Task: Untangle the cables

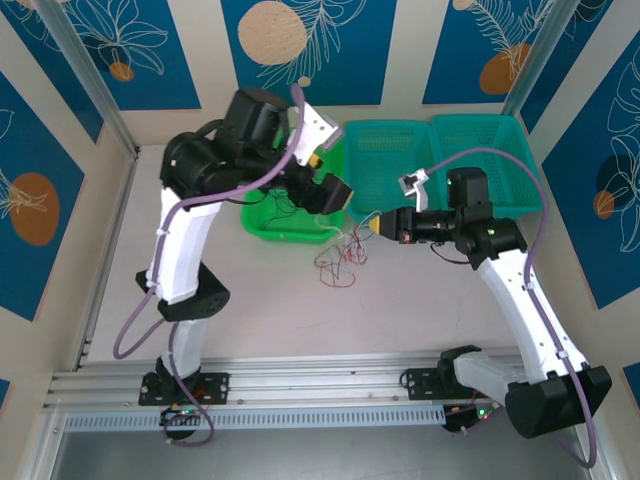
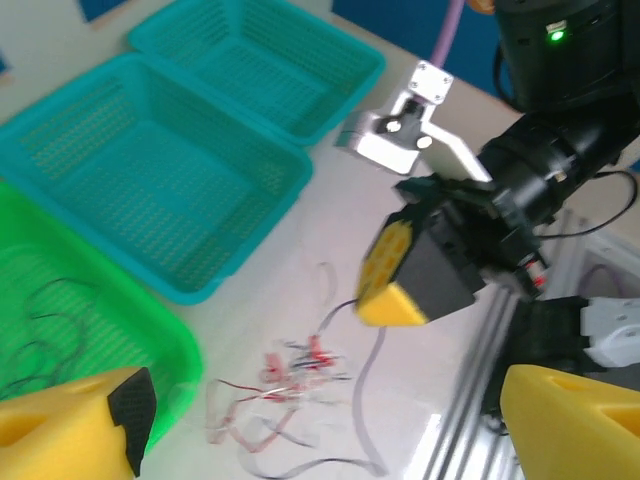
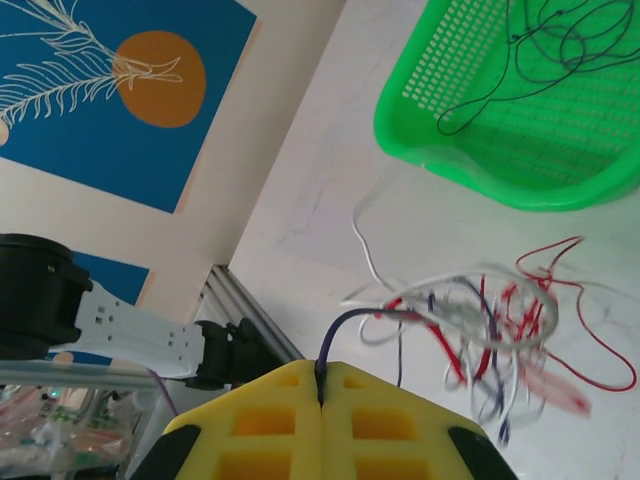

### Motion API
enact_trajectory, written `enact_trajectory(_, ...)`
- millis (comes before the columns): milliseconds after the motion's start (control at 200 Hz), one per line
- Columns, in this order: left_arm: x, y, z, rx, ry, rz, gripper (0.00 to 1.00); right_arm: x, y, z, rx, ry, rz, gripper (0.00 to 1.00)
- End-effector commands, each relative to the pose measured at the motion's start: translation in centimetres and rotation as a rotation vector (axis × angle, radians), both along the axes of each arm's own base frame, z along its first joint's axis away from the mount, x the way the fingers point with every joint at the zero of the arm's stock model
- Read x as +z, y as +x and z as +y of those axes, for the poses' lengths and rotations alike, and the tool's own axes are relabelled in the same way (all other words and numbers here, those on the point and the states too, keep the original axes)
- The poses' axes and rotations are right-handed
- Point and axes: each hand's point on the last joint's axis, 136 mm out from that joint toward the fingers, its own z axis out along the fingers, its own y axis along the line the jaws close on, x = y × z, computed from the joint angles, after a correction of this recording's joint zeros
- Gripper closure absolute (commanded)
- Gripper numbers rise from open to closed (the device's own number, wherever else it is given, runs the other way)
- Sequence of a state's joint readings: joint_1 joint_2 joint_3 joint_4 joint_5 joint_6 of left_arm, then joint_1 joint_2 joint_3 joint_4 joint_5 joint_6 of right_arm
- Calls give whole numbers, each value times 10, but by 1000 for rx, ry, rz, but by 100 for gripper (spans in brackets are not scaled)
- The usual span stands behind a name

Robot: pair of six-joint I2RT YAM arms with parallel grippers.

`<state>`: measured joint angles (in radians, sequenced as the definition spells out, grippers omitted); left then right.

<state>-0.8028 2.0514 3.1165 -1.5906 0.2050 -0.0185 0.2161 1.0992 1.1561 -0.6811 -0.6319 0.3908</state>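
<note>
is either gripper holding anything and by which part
The right gripper pinches a dark cable by the stretch leading out of the tangle. The left gripper is open, empty.

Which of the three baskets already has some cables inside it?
The green basket: thin black cables lie on its floor. The two teal baskets beside it hold none.

Cables point(image 3: 470, 325) red, black, whitish; green basket point(image 3: 520, 190) (mesh-patterned); yellow right hand point(image 3: 320, 388).
</note>
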Motion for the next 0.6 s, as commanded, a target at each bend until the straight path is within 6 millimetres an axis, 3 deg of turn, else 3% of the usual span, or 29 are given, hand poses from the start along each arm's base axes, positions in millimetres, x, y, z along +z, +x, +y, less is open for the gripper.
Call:
enact_trajectory(0, 2, -5, 57, 95, 107, -60, 10, 5, -8, 8, 71, 24, 35, 100)
enact_trajectory(80, 3, 3, 93, 207, 166, -87, 9, 4, -7, 13, 94, 20, 45, 100)
enact_trajectory(210, -3, -6, 110, 222, 235, -64, 9, 0, -7, 20, 122, 7, 50, 100)
enact_trajectory(300, -26, -20, 129, 223, 349, 4, 8, -1, -6, 22, 135, -1, 58, 100)
enact_trajectory(360, -52, -33, 157, 258, 458, 37, 8, -1, -5, 25, 148, 2, 58, 100)
enact_trajectory(415, -63, -54, 178, 296, 424, 24, 6, 0, -5, 27, 167, 7, 54, 100)
enact_trajectory(505, -64, -72, 173, 315, 187, -14, 5, 3, -3, 32, 202, 15, 52, 100)
enact_trajectory(595, -73, -73, 154, 290, 4, -29, 6, 5, -3, 39, 241, 28, 51, 100)
